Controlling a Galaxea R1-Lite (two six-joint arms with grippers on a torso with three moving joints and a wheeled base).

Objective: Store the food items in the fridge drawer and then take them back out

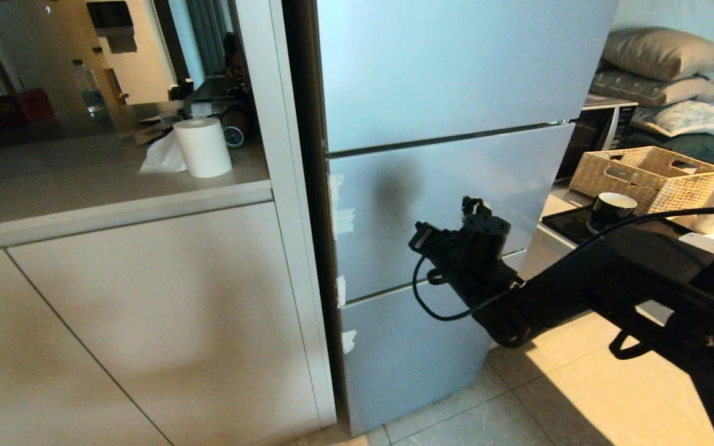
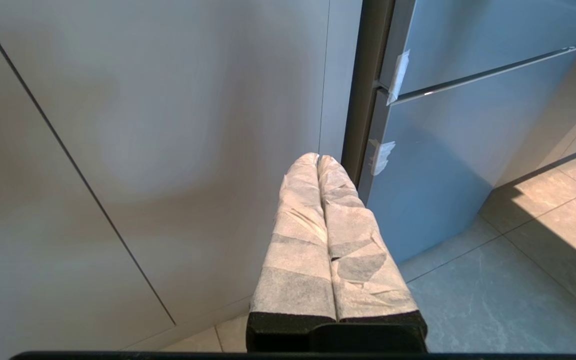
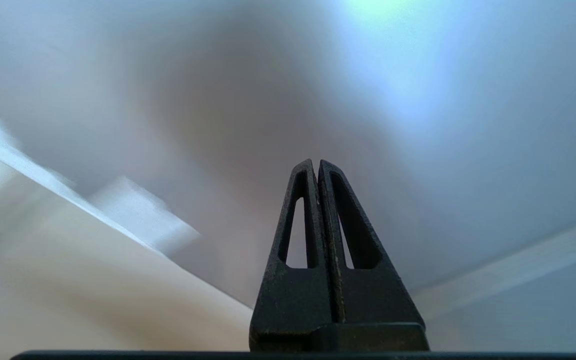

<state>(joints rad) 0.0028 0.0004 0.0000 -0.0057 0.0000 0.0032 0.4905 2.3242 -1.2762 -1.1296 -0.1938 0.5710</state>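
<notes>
The fridge stands with all its grey-blue door fronts shut, so the fridge drawer is hidden behind them. No food items show in any view. My right gripper is raised in front of the middle door panel, pointing at it from close by. In the right wrist view this gripper is shut and empty, its black fingers pressed together before the pale door surface. My left gripper, its fingers wrapped in white tape, is shut, empty and parked low, facing the cabinet front beside the fridge's lower edge.
Left of the fridge a counter carries a paper roll and a water bottle, with cabinet doors below. Right of the fridge are a microwave, a wicker basket, a dark mug and pillows. Tiled floor lies below.
</notes>
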